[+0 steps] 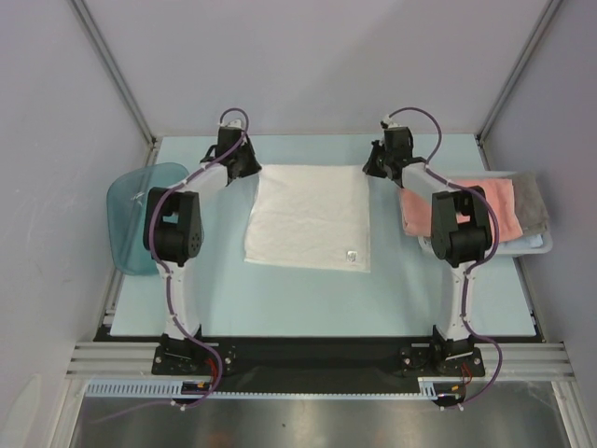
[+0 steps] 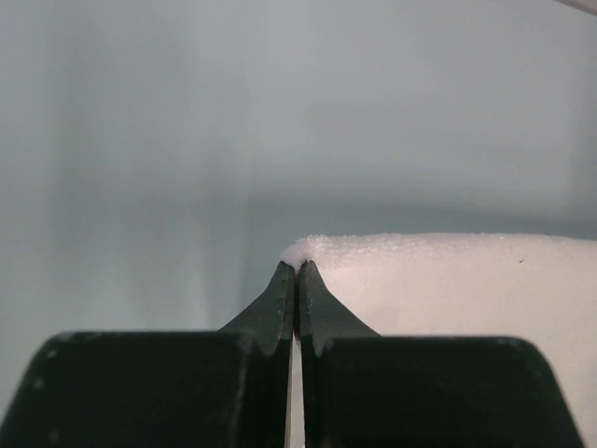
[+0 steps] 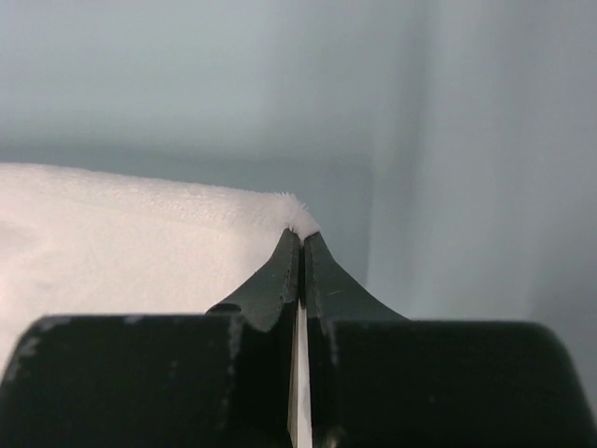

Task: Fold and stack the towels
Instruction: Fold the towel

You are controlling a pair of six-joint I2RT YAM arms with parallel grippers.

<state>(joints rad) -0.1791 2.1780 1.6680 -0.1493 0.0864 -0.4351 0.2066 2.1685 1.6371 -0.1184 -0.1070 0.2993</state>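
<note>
Left tool [image 2: 298, 268] fully closed, pinching far-left corner of white towel [image 1: 312, 219]; right tool [image 3: 301, 233] likewise closed, pinching far-right corner; towel's far edge lifted, rest on bench [image 1: 308, 299]

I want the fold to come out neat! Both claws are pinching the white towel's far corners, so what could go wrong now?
1. The left claw and right claw each pinch only the very tip of a corner, so the white towel could slip out when lifted.
2. If one claw moves faster, the fold may come out crooked.
3. The right arm's elbow hangs over the pink towel and might snag it.
</note>
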